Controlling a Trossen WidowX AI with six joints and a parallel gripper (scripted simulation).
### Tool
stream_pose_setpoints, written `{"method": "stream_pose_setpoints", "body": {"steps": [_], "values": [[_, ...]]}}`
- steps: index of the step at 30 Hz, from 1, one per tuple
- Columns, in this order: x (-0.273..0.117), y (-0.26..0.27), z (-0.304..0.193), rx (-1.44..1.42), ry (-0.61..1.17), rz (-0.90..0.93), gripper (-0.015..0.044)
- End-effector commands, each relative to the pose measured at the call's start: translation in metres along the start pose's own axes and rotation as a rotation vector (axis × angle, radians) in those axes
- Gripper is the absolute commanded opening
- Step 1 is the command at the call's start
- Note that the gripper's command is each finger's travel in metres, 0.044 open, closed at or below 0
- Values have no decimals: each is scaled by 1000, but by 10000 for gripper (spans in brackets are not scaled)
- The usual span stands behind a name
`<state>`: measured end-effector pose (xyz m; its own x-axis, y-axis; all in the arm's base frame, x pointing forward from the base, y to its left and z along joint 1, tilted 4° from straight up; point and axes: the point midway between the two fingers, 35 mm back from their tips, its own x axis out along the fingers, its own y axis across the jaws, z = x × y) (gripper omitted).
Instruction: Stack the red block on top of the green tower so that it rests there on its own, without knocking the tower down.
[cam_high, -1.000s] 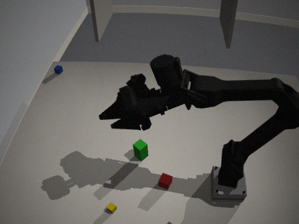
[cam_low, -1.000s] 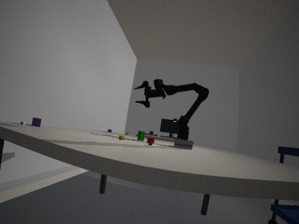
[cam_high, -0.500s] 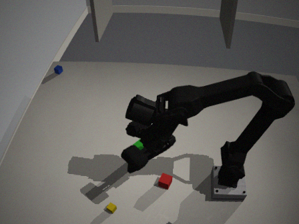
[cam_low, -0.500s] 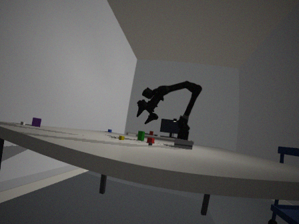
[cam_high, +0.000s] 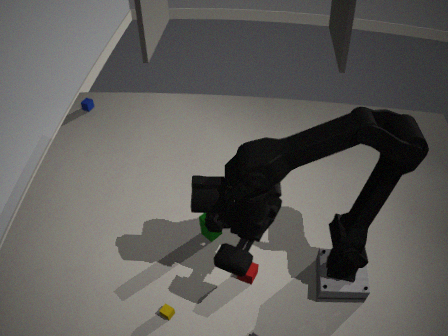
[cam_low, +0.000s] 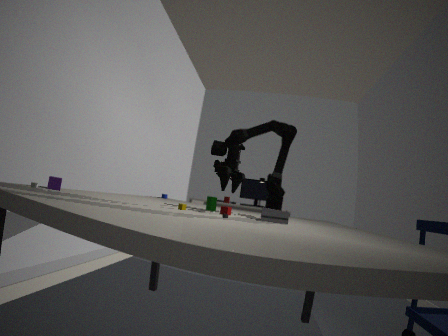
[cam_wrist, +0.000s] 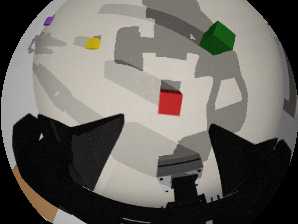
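Observation:
The red block (cam_high: 250, 273) (cam_low: 226, 211) (cam_wrist: 170, 103) rests on the table, partly covered by a finger in the top view. The green tower (cam_high: 210, 230) (cam_low: 211, 203) (cam_wrist: 218, 38) stands upright, apart from the red block, towards the upper right in the wrist view. The arm hides part of the tower in the top view. My gripper (cam_low: 229, 191) (cam_wrist: 169, 123) is open and empty, pointing down. It hangs above the table, higher than the tops of the red block and the tower. In the wrist view the red block shows just beyond the gap between the fingertips.
A small yellow block (cam_high: 167, 312) (cam_low: 182, 206) (cam_wrist: 93, 43) lies on the table. A blue block (cam_high: 88, 104) (cam_low: 164, 196) is far off at the edge. A purple block (cam_low: 55, 183) (cam_wrist: 48, 21) is farther away. Another red object (cam_low: 227, 199) shows behind the red block.

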<state>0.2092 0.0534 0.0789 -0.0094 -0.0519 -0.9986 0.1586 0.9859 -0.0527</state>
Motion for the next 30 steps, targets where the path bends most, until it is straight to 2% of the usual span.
{"method": "stream_pose_setpoints", "body": {"steps": [1,10,30], "values": [[1,-2,-1,-11,8,-14,440],[49,-4,-1,-11,8,-14,440],[71,-5,0,-11,8,-14,440]]}}
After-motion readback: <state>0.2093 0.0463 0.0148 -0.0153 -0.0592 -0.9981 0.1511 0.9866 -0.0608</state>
